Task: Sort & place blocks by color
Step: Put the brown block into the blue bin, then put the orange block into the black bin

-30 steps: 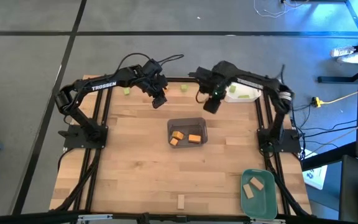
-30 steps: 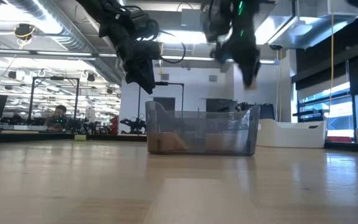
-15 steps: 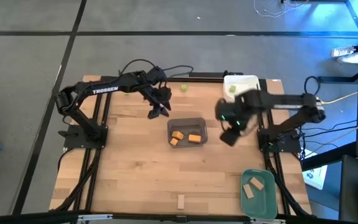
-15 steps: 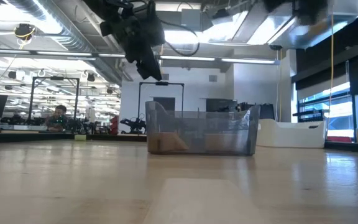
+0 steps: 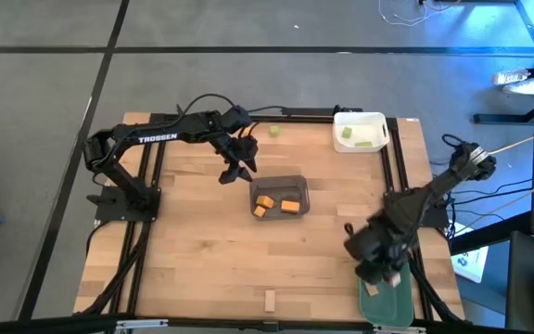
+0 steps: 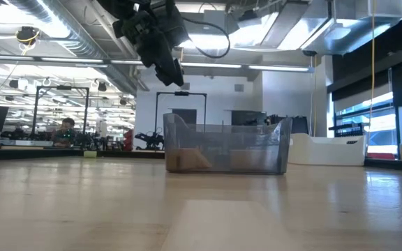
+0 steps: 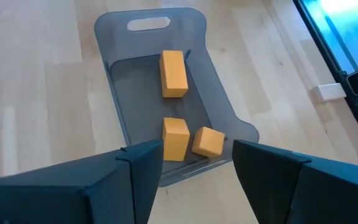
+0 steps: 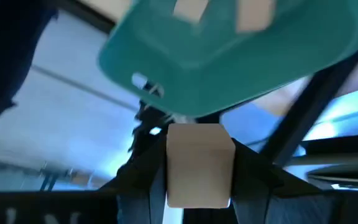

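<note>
— Where's the block?

— The tan block (image 8: 199, 163) is pinched between my right jaws, over the far end of the green tray (image 5: 385, 301), where two tan blocks (image 8: 192, 7) already lie. Three orange blocks (image 7: 174, 73) sit in the grey tray (image 7: 118, 82) mid-surface, and two green ones are in the white tray (image 5: 360, 118) at the far right corner. A loose green block (image 5: 274, 131) lies on the far edge of the surface (image 5: 202, 241), a loose tan bar (image 5: 270, 300) on the near edge.

— What could go wrong?

— My right gripper (image 5: 375, 270) hangs near the tray's inner rim. Letting go too early could send the block onto the rim or off the surface edge beside it.

— And your left side?

— My left gripper (image 7: 191, 163) hovers just beside the grey tray's far left corner, jaws spread and empty.

— Anything you can't make out?

— From above, my right arm covers the block and part of the green tray. There may be another green block under my left arm, I can't be sure.
</note>
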`<state>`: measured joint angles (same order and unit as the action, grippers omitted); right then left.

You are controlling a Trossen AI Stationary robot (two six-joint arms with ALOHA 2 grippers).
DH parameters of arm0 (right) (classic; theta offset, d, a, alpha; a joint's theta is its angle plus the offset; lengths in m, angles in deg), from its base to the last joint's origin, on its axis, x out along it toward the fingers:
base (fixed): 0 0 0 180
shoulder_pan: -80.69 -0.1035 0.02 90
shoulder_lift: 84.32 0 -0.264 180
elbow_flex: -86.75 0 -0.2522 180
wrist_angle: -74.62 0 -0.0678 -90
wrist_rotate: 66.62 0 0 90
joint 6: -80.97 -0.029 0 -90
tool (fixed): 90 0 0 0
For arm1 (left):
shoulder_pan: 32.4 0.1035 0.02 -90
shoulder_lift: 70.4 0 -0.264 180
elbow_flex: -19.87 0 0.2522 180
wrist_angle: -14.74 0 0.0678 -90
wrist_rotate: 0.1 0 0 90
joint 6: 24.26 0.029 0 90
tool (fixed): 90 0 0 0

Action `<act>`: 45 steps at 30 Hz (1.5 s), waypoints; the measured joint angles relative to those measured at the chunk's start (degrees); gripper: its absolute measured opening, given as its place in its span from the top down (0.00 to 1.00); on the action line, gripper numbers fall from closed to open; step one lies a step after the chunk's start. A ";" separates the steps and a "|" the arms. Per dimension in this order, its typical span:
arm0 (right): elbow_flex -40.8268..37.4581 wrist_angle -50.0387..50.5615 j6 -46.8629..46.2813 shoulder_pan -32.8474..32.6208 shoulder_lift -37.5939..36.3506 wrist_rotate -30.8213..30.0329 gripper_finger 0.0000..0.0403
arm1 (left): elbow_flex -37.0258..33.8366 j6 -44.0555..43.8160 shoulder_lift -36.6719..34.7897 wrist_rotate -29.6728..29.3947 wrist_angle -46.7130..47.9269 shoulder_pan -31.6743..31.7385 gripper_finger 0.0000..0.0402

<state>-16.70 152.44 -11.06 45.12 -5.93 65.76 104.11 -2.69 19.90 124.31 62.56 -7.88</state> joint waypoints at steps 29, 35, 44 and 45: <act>-25.55 -40.34 -18.97 -8.57 0.00 1.26 0.42 | 0.02 -0.61 -0.04 0.65 3.69 0.04 0.54; -23.73 -40.01 -18.80 -8.57 -0.02 -2.93 0.42 | 0.04 -1.93 -0.04 0.63 6.77 0.04 0.54; -9.50 -23.83 -18.42 -8.57 -2.31 -30.83 0.42 | 0.04 -6.49 -2.61 -18.67 4.30 0.12 0.54; -7.47 -20.67 -18.42 -8.57 -2.52 -33.32 0.42 | 0.04 -6.44 -3.04 -22.37 2.85 0.22 0.54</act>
<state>-24.18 131.77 -29.48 36.55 -8.45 32.44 104.15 -9.13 16.86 101.93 65.41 -7.66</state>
